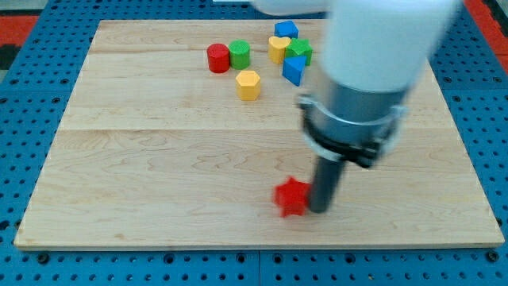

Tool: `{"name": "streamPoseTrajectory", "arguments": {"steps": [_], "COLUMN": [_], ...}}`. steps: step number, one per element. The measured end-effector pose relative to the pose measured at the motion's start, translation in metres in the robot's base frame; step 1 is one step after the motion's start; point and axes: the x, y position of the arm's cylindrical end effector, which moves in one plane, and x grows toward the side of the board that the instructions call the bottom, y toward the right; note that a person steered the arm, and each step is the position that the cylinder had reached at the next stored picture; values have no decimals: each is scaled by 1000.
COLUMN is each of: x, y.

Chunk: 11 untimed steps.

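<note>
My tip (318,210) rests on the wooden board (159,175) near the view's bottom, right of centre. It touches, or nearly touches, the right side of a red star-shaped block (291,196), which looks blurred. All the other blocks lie far off at the view's top: a red cylinder (217,58) next to a green cylinder (240,55), a yellow hexagonal block (248,84) below them, and a cluster of a blue block (286,30), a yellow heart-shaped block (278,48), a green star-shaped block (299,52) and a blue triangular block (294,71).
The white and grey arm body (373,71) fills the view's upper right and hides part of the board behind it. A blue pegboard surface (32,119) surrounds the board on all sides.
</note>
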Motion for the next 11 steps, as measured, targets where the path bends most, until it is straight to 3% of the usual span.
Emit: {"name": "streamPoseTrajectory", "arguments": {"steps": [1,2,3,5,6,8,11], "x": [-11,-48,-145,-346,-368,-352,-252], "y": [-57,6,57,67,52,-37,-27]}}
